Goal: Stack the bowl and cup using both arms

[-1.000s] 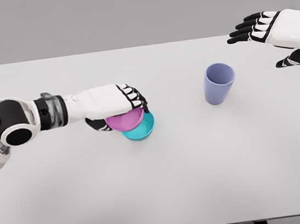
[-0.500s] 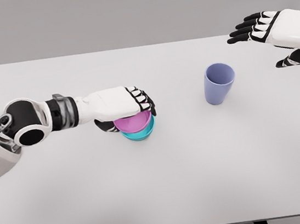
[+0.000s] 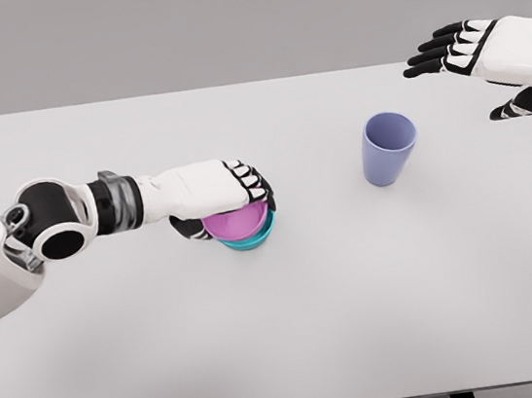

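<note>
Pink bowl (image 3: 237, 223) is sitting nested in the teal bowl (image 3: 255, 240) mid-table, left hand (image 3: 216, 191) gripping its rim from above, not yet letting go. Lavender cup (image 3: 388, 148) is standing upright, well apart, untouched. Right hand (image 3: 482, 48) is hovering off to its right, fingers spread, empty. Cup stacking is looking outstanding.

white table (image 3: 284, 334) — teal bowl (image 3: 252, 239) and lilac cup (image 3: 388, 149) on it

Pink bowl (image 3: 236, 224) nested in teal bowl (image 3: 252, 239); lavender cup (image 3: 388, 148) upright.
</note>
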